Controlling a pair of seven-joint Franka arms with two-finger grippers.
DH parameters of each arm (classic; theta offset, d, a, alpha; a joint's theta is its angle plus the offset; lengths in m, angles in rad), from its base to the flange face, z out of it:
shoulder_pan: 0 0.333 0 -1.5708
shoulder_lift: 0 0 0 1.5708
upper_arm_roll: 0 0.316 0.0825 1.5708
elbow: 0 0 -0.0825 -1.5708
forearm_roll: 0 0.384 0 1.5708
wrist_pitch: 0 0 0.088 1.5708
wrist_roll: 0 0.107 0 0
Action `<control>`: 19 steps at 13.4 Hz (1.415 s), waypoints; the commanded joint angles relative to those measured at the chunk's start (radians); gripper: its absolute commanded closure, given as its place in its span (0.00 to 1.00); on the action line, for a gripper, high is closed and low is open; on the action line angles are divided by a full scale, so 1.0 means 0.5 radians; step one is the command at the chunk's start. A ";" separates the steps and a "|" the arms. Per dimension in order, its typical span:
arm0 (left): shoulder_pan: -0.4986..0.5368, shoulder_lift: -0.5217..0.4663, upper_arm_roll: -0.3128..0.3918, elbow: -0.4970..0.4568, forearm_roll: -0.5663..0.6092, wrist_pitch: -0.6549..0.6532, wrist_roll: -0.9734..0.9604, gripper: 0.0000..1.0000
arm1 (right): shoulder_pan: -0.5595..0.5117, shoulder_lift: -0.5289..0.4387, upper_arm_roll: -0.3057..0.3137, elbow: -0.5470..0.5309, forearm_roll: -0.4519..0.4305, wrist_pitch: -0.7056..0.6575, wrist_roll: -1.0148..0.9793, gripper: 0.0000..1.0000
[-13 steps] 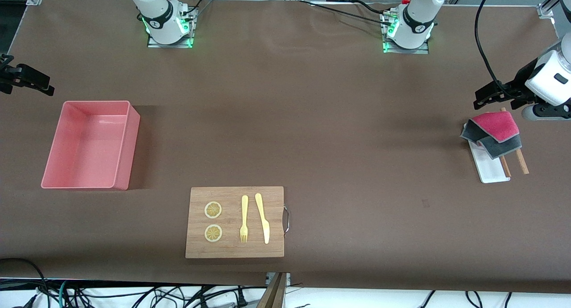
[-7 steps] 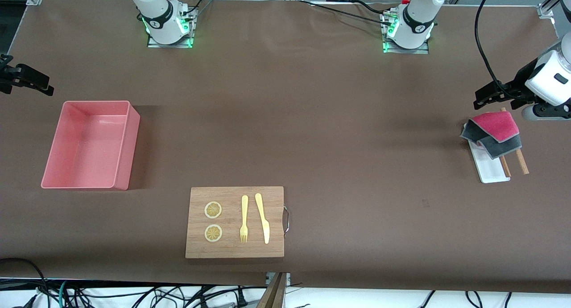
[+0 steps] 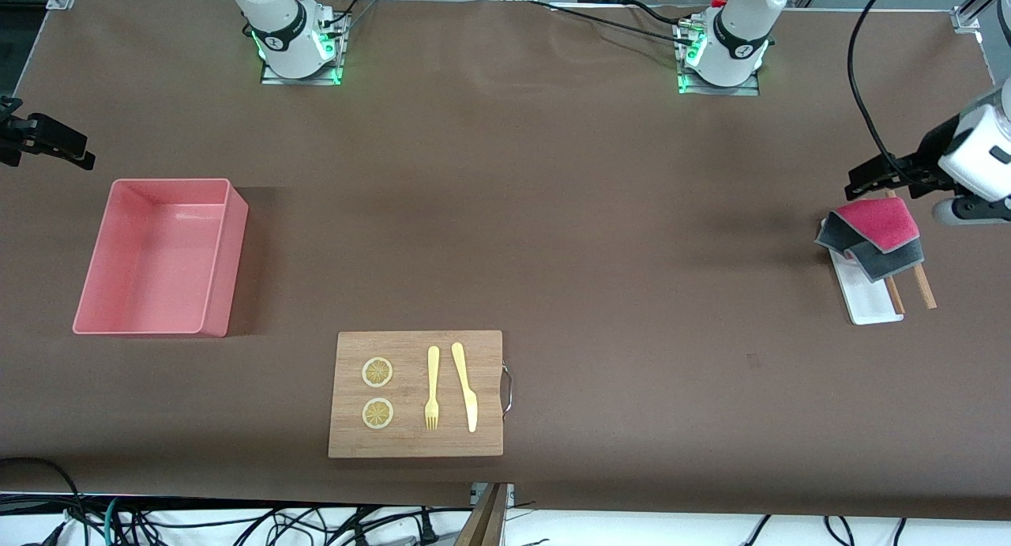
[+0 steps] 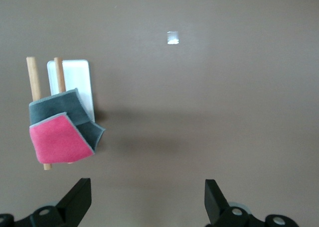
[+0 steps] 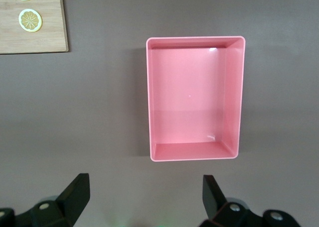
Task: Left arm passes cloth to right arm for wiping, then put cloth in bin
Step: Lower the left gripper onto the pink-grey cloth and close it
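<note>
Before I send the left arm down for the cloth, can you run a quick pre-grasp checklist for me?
1. Left claw open: ok, fingers spread wide in the left wrist view.
2. Left claw empty: ok, nothing between its fingers.
3. Cloth reachable: ok, it lies folded, pink face up, on the white tray and two wooden sticks, uncovered.
4. Left claw lined up over the cloth: not ok, in the left wrist view the cloth sits off to one side of the fingers.
5. Right claw ready to receive: ok, open and empty, waiting above the bin.
6. Bin free for the drop: ok, nothing in it.
</note>
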 commanded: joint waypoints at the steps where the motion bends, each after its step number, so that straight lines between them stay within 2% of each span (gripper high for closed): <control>1: 0.198 0.154 -0.002 0.013 -0.010 0.063 0.222 0.00 | -0.020 -0.020 0.005 -0.009 0.042 0.007 -0.034 0.00; 5: 0.557 0.378 -0.002 0.032 -0.007 0.146 0.655 0.00 | -0.023 -0.017 0.005 -0.009 0.042 0.007 -0.034 0.00; 8: 0.775 0.574 -0.005 0.062 -0.007 0.182 0.803 0.00 | -0.023 -0.017 0.005 -0.009 0.042 0.007 -0.037 0.00; 12: 0.858 0.734 -0.005 0.065 -0.028 0.238 0.840 0.00 | -0.023 -0.017 0.005 -0.009 0.042 0.007 -0.037 0.00; 16: 0.858 0.798 -0.005 0.065 -0.035 0.244 0.840 0.00 | -0.023 -0.017 0.005 -0.009 0.042 0.007 -0.037 0.00; 19: 0.868 0.829 -0.005 0.065 -0.035 0.244 0.864 0.19 | -0.020 -0.017 0.005 -0.009 0.042 0.007 -0.037 0.00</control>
